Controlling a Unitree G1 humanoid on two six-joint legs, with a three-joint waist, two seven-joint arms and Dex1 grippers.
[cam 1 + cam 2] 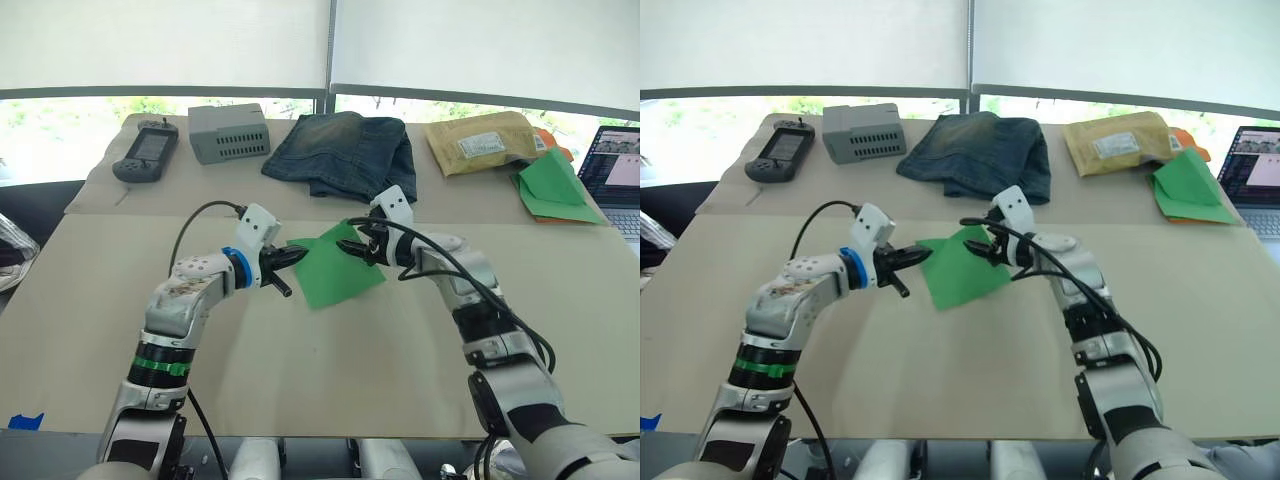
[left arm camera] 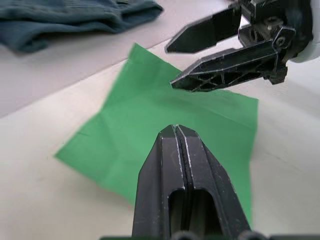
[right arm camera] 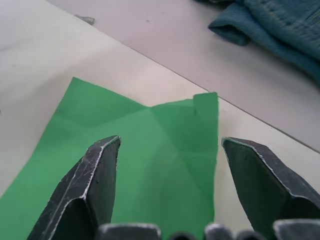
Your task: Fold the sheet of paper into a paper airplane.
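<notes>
You are looking at a thin, bright green, creased sheet of paper [image 1: 335, 267] lying mid-table on the beige tabletop [image 1: 330, 370], with the left gripper [image 1: 292, 258] hovering closed near its left edge and the right gripper [image 1: 359, 247] hanging spread open above the far corner (nothing held). It is likely handling light, limp and tear-prone; pinching a corner or edge looks best.
</notes>
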